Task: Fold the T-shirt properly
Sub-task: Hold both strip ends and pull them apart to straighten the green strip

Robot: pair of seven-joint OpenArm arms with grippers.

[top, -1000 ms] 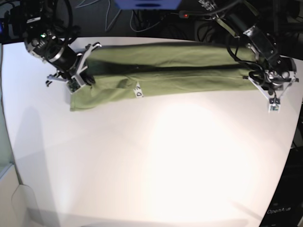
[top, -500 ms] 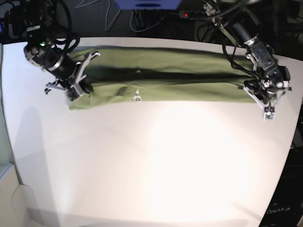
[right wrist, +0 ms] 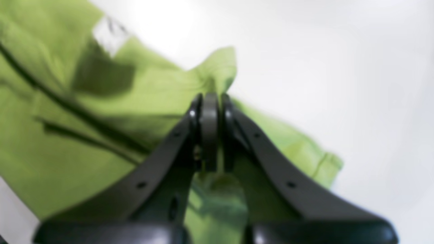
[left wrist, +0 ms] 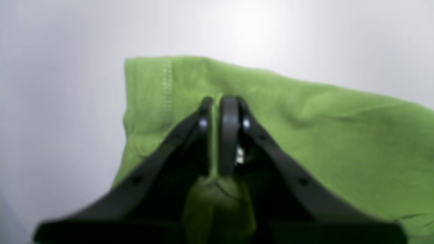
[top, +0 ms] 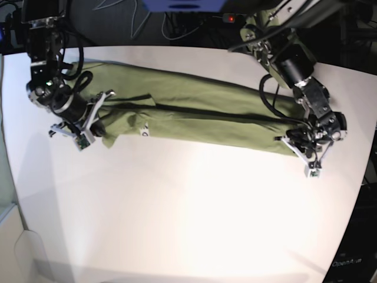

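Note:
The olive-green T-shirt [top: 200, 115] lies folded lengthwise as a long band across the far half of the white table [top: 194, 212], slanting down towards the right. In the base view my right gripper [top: 97, 127] is at the band's left end, shut on the fabric. My left gripper [top: 301, 146] pinches the band's right end. In the left wrist view the left gripper [left wrist: 217, 101] is shut on a ridge of the T-shirt [left wrist: 322, 128] near a stitched hem. In the right wrist view the right gripper [right wrist: 210, 98] clamps a fold of the T-shirt [right wrist: 67, 142]. A small white tag [top: 143, 132] shows near the left end.
Dark cables and equipment [top: 177, 23] run behind the table's far edge. The table's curved right edge [top: 366, 171] is close to my left gripper. A pale floor strip [top: 7, 224] shows past the left edge.
Both grippers have pulled the T-shirt towards the table's front. The right end came further forward and inward, so the band now slants. The tag moved left.

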